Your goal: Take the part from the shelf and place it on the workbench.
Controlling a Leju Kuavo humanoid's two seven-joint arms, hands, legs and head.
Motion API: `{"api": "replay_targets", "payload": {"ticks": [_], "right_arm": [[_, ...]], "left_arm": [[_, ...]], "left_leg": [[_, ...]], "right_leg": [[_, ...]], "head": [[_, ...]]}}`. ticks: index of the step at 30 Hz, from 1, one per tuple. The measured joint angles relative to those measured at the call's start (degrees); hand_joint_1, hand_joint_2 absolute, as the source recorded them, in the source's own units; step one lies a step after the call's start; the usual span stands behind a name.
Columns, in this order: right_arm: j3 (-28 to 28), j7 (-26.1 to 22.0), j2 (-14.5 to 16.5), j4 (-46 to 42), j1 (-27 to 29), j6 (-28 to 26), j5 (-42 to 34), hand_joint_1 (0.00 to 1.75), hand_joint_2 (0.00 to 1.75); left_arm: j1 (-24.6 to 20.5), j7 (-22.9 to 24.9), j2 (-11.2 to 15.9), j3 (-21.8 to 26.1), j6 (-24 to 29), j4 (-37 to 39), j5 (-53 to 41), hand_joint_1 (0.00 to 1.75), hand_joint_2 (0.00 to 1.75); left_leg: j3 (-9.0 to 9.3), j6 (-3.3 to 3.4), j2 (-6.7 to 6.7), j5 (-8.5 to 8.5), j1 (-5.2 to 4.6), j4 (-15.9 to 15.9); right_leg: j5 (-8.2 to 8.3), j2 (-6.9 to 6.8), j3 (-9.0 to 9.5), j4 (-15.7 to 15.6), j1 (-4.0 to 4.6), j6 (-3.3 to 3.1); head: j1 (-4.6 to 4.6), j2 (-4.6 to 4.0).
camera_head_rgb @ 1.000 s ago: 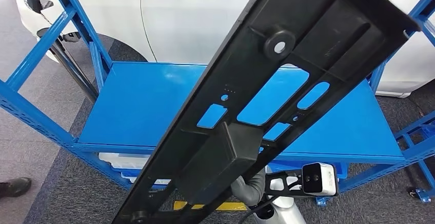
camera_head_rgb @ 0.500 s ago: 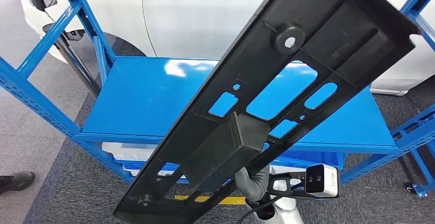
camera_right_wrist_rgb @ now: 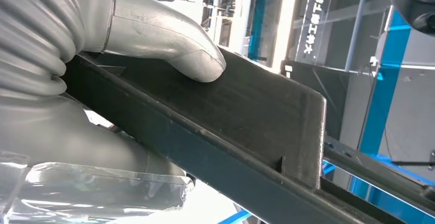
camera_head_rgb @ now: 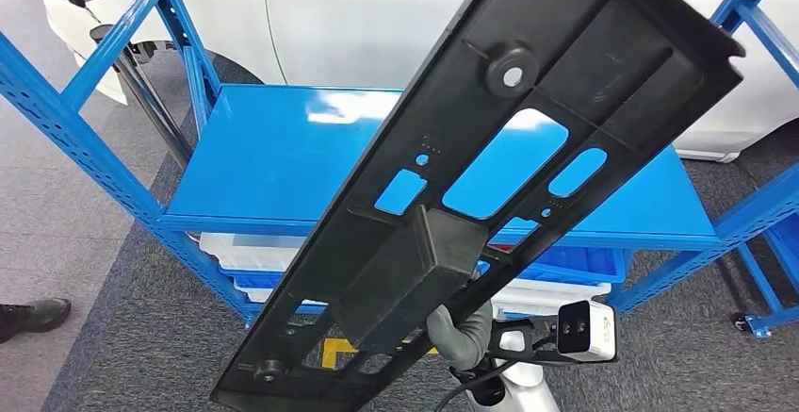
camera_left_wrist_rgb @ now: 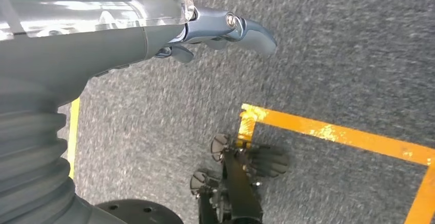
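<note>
— Part (camera_head_rgb: pixel 490 176): one long black plastic panel, held tilted in front of the blue shelf (camera_head_rgb: pixel 273 162), long axis rising from near the robot toward the shelf's right post.

— Grip?

— Right robot hand (camera_head_rgb: pixel 464 335) clamps its long edge beside the boxy block; the right wrist view shows the thumb (camera_right_wrist_rgb: pixel 169 39) pressed flat on it.

— Left?

— Left robot hand (camera_left_wrist_rgb: pixel 225 29) hangs over grey carpet (camera_left_wrist_rgb: pixel 333 55), fingers loosely apart, holding nothing.

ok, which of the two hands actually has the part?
The right hand: its thumb presses on the black part, which it holds up in front of the blue shelf. The left hand hangs over the floor, holding nothing.
</note>
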Motion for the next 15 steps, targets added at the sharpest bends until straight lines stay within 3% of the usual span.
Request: {"api": "replay_targets", "payload": {"ticks": [2,3,5,7,8,9,10,12,14,15], "right_arm": [[0.1,0.0,-0.3,0.2,0.0,0.1,0.0,1.71,1.75],[0.2,0.0,-0.4,0.4,0.0,0.1,0.0,1.71,1.75],[0.6,0.0,-0.5,0.8,0.0,0.1,0.0,1.71,1.75],[1.1,0.0,-0.5,1.1,-0.1,0.2,-0.1,1.71,1.75],[1.3,0.0,-0.5,1.3,-0.1,0.2,-0.2,1.71,1.75],[1.5,0.0,-0.5,1.5,-0.2,0.2,-0.3,1.71,1.75],[1.6,0.0,-0.6,1.7,-0.3,0.2,-0.5,1.71,1.75],[1.9,0.0,-0.6,2.1,-0.7,0.2,-0.6,1.71,1.75],[2.1,0.0,-0.6,2.4,-1.1,0.1,-0.8,1.71,1.75],[2.2,0.0,-0.7,2.5,-1.4,0.0,-0.9,1.71,1.75]], "left_arm": [[0.0,0.3,-0.1,0.0,0.2,0.0,0.0,0.00,1.75],[0.1,0.5,-0.2,0.0,0.2,0.0,0.1,0.00,1.75],[0.0,0.7,-0.3,0.0,0.2,0.0,0.2,0.00,1.75],[0.0,0.8,-0.3,0.0,0.2,0.0,0.4,0.00,1.75],[0.0,0.7,-0.3,0.0,0.2,0.0,0.5,0.00,1.75],[0.0,0.7,-0.3,0.0,0.2,0.0,0.6,0.00,1.75],[0.0,0.8,-0.3,0.0,0.2,0.0,0.7,0.00,1.75],[-0.1,0.8,-0.3,0.0,0.2,0.0,0.8,0.00,1.75],[-0.2,0.9,-0.4,0.1,0.4,0.0,0.9,0.00,1.75],[-0.2,1.1,-0.4,0.1,0.5,0.0,0.9,0.00,1.75]], "left_leg": [[-0.24,-0.64,0.03,0.26,0.14,0.1],[-0.61,-0.99,-0.01,-0.60,0.14,0.7],[-2.18,-1.71,-0.08,-5.16,0.38,5.2],[-4.09,-2.41,-0.08,-10.08,0.80,12.5],[-4.40,-2.73,-0.07,-10.89,1.00,15.1],[-3.84,-3.02,-0.07,-10.36,1.20,15.9],[-2.27,-3.28,-0.06,-8.89,1.40,14.7],[3.20,-3.66,-0.07,-6.62,1.74,7.6],[6.89,-3.17,-0.28,-6.89,1.66,1.6],[7.29,-2.72,-0.39,-7.34,1.51,0.5]], "right_leg": [[1.01,-0.11,-0.35,-0.5,-0.10,-0.45],[1.62,-0.22,-0.64,-0.9,-0.29,-0.76],[2.93,-0.44,-1.68,-1.3,-0.56,-1.24],[3.97,-0.48,-3.24,-1.1,-0.58,-1.38],[4.45,-0.51,-4.08,-0.9,-0.64,-1.27],[4.92,-0.54,-4.98,-0.6,-0.75,-1.10],[5.36,-0.54,-5.91,-0.2,-0.90,-0.87],[6.08,-0.51,-7.73,0.9,-1.13,-0.26],[6.70,-0.47,-8.80,1.8,-1.10,0.48],[7.10,-0.46,-9.03,2.0,-1.04,0.84]], "head": [[-0.01,0.00],[-0.01,0.00],[-0.01,0.00],[-0.01,0.00],[-0.01,0.00],[-0.01,0.00],[-0.01,0.00],[-0.02,0.00],[-0.01,0.00],[0.00,0.00]]}}
